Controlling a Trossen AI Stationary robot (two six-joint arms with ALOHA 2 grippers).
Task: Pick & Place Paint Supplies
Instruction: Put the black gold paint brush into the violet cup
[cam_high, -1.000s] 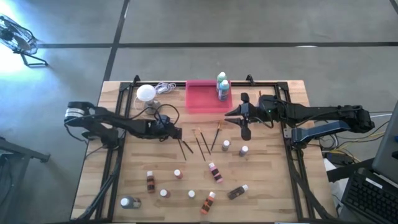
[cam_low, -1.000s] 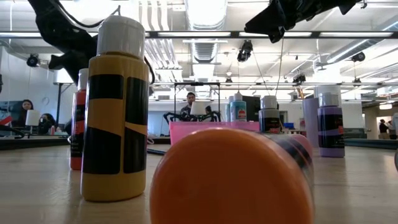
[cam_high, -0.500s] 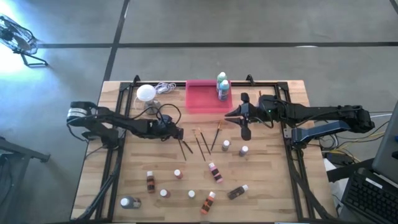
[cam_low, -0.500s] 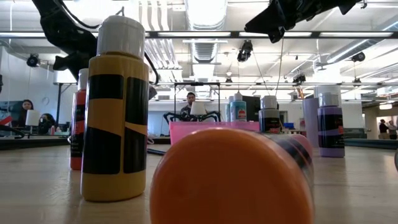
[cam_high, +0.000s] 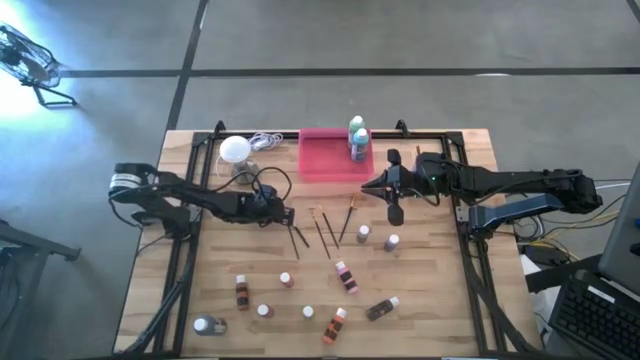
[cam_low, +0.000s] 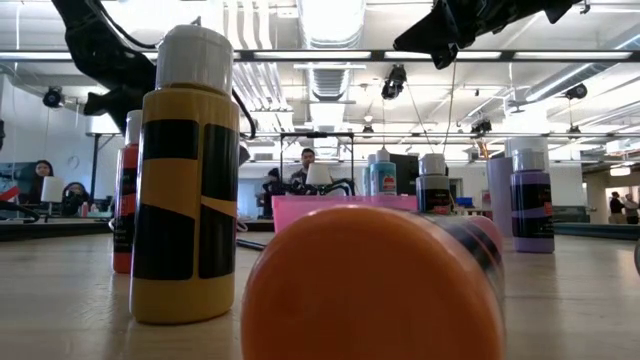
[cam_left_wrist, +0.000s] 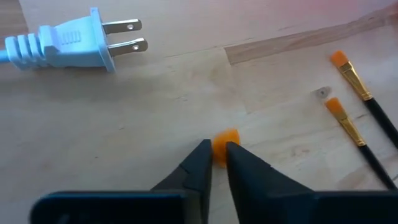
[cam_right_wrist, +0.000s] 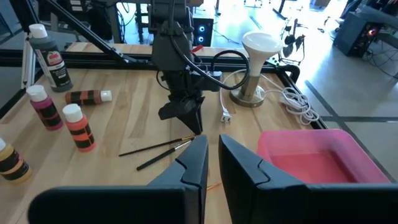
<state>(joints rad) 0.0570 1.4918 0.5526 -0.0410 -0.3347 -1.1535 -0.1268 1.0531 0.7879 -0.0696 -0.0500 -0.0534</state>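
Left pincer (cam_left_wrist: 217, 163) clenched on a paintbrush's (cam_left_wrist: 224, 140) orange tip, low at the tabletop (cam_left_wrist: 124, 124); right pincer (cam_right_wrist: 211, 152) nearly clenched, empty.

Pale wooden plank counter (cam_high: 250, 255) on grey concrete floor (cam_high: 330, 35), long ceiling strip lights (cam_low: 330, 20) above, seated people (cam_low: 42, 175) beyond the counter
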